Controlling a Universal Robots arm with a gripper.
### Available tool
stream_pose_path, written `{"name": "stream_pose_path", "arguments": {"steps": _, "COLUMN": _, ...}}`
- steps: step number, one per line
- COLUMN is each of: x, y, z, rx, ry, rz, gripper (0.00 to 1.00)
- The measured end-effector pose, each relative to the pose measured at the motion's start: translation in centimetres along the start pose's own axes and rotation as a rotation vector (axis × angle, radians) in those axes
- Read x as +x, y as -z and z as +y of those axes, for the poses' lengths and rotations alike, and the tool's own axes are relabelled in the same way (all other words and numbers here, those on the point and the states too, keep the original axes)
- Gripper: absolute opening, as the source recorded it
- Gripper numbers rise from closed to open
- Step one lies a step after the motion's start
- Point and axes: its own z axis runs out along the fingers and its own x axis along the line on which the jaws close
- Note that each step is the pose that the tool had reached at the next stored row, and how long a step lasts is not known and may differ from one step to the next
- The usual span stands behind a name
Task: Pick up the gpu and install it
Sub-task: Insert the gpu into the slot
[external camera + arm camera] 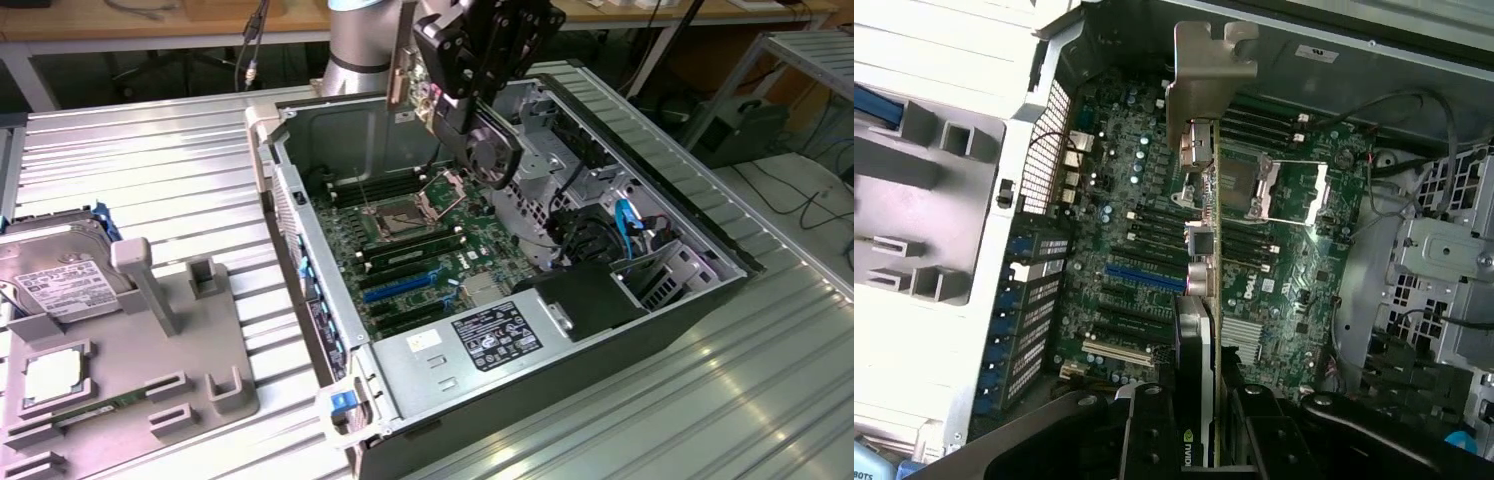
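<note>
One gpu [487, 145] is held clamped between the fingers of the gripper [461, 95], which are closed narrowly on the thin card. The card is carried edge-on and tilted above the open computer case [641, 130], over the end of the motherboard [441, 230] where the CPU socket [400, 220] lies. It is not seated in any slot.

In the wrist view the gpu [1199, 330] is seen along its edge, running away from the gripper [1199, 405]. Its silver bracket [1204, 85] is at the far end, and a green logo is visible on the black face near the fingers. Beneath it the motherboard [1144, 230] is exposed, with the CPU socket [1284, 190] open and the blue expansion slot [1144, 277] unoccupied.

In the exterior view the blue expansion slot [400, 288] is seen between the memory modules [414, 245] and the power supply [494, 335].

On the exterior view's left, well apart from the case, a hard drive [54, 270] is stood in a grey fixture [174, 340]. Both case and fixture are rested on a ribbed metal table [160, 160].
</note>
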Motion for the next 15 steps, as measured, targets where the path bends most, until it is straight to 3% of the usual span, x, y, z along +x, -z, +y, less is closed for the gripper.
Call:
{"name": "stream_pose_path", "arguments": {"steps": 11, "x": -0.02, "y": 0.0, "z": 0.0, "rx": -0.0004, "ry": 0.068, "rz": 0.0034, "gripper": 0.27}}
{"name": "stream_pose_path", "arguments": {"steps": 15, "x": -0.09, "y": 0.0, "z": -0.02, "rx": -0.0012, "ry": 0.197, "rz": 0.0099, "gripper": 0.27}}
